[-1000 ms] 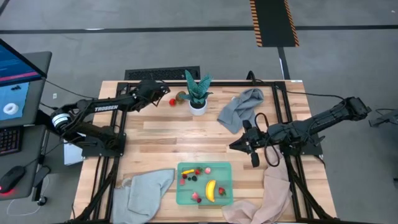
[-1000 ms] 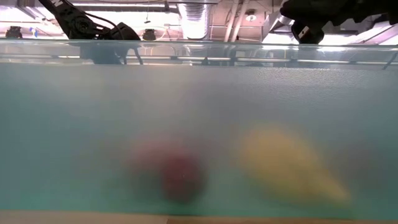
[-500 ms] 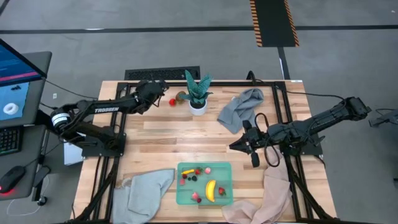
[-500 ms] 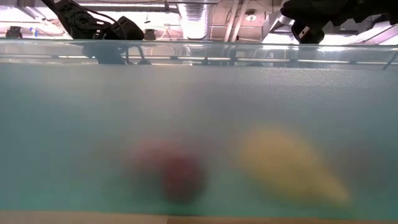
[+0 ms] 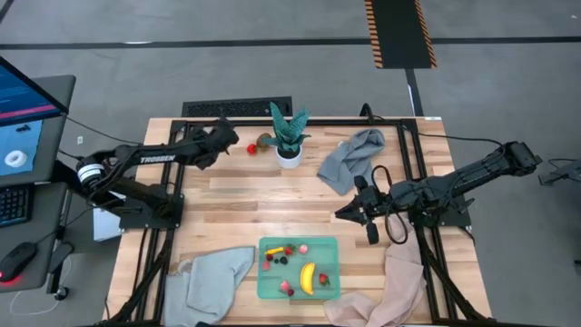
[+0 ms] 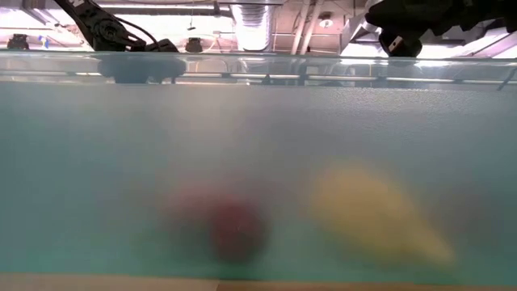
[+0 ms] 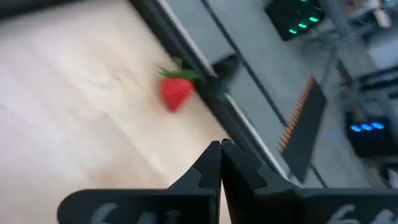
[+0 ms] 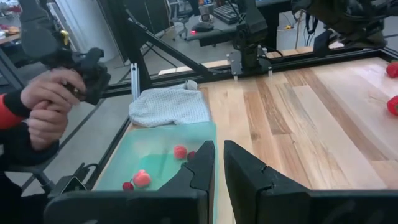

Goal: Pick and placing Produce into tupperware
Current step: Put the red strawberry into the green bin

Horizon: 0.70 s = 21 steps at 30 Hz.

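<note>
My left gripper (image 7: 221,149), fingers closed and empty, sits near the strawberry (image 7: 175,93) at the table's far edge. Closed fingers could knock it off. The right gripper (image 8: 219,163), slightly parted, waits beside the tupperware (image 5: 298,269).

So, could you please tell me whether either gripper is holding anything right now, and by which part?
Neither holds anything. The left gripper is shut and empty near the strawberry; the right gripper is slightly open, empty, above the table.

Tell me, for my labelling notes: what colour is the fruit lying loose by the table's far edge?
Red with a green leafy top: a strawberry, clearest in the left wrist view.
</note>
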Tool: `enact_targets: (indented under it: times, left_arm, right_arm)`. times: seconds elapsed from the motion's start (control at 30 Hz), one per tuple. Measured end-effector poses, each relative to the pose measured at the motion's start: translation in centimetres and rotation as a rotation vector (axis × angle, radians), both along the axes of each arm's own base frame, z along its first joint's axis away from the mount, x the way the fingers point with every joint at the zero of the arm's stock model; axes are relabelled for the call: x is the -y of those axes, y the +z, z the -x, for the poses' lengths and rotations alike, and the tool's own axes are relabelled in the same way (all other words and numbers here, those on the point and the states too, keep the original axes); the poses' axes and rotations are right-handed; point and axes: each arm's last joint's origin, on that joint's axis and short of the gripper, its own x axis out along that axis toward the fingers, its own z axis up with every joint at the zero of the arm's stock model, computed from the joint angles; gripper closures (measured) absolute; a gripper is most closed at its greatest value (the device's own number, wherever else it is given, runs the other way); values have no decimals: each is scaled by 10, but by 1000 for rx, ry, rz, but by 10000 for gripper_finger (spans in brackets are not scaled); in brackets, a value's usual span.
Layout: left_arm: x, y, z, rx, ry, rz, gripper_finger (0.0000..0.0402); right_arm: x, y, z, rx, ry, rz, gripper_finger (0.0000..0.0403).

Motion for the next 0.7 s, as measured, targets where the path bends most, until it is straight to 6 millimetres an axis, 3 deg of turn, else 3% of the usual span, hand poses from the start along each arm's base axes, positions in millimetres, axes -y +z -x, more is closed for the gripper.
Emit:
enact_targets:
  times: [0.5,0.7]
  left_arm:
    - [-22,-2,12,-96,10,138,401]
    - [-32,17,0,-207,-58,184,401]
  right_arm:
    - [0,0,0,1,-1,0,344]
    - [1,0,0,0,-6,0,344]
